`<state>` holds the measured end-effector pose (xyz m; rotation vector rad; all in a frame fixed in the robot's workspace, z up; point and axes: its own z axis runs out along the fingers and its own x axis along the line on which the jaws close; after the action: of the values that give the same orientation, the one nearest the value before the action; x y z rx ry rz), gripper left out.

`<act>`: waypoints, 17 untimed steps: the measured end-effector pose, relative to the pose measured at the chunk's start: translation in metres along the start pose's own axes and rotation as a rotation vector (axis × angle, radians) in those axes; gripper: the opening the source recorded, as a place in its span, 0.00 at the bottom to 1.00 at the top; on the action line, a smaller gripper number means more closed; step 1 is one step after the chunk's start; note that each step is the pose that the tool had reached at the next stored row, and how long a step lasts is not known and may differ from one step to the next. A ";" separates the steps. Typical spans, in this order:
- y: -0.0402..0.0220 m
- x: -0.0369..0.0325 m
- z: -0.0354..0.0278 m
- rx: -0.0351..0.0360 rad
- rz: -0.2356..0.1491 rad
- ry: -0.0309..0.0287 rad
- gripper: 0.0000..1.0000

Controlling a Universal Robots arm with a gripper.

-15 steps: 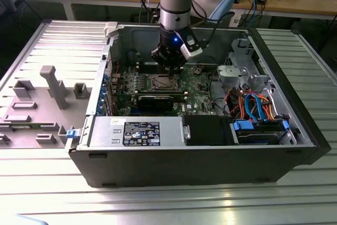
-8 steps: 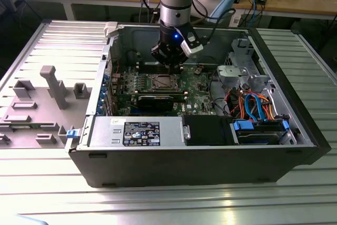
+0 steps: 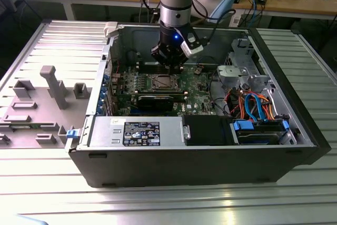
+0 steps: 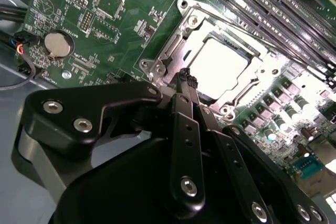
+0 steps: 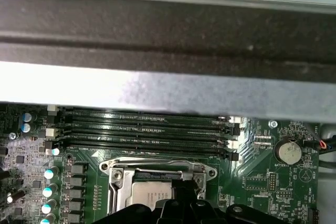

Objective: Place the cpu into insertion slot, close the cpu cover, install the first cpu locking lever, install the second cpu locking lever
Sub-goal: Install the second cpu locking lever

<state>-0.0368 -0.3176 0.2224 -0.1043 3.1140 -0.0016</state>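
Gripper (image 4: 185,77) with fingers pressed together and empty, just above the slot (image 4: 223,61) edge, cpu (image 4: 216,60) seated inside, cover (image 4: 173,51) closed over it, on the green board (image 4: 105,30)

Harsh glare on cpu (image 4: 218,64); near claw (image 4: 187,78) blurred, dim.

The small flat square cpu with its silvery-grey metal top (image 4: 218,66) sits flat inside the insertion slot (image 4: 157,65), a square silvery-rimmed socket on green circuit board. The thin silvery cpu cover frame (image 4: 265,59) lies closed around it, chip showing through its window. In the exterior view the socket (image 3: 162,82) lies at the board's centre.
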 end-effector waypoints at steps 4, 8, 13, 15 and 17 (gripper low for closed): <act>-0.0084 0.0005 0.0000 0.0000 0.000 0.0000 0.11; -0.0088 0.0006 0.0000 -0.0001 0.000 -0.0001 0.11; -0.0115 0.0008 0.0000 0.0000 0.000 0.0000 0.11; -0.0130 0.0009 0.0000 0.0000 0.000 0.0000 0.11; -0.0144 0.0009 0.0000 0.0001 0.000 0.0000 0.11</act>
<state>-0.0368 -0.3320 0.2224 -0.1044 3.1140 -0.0017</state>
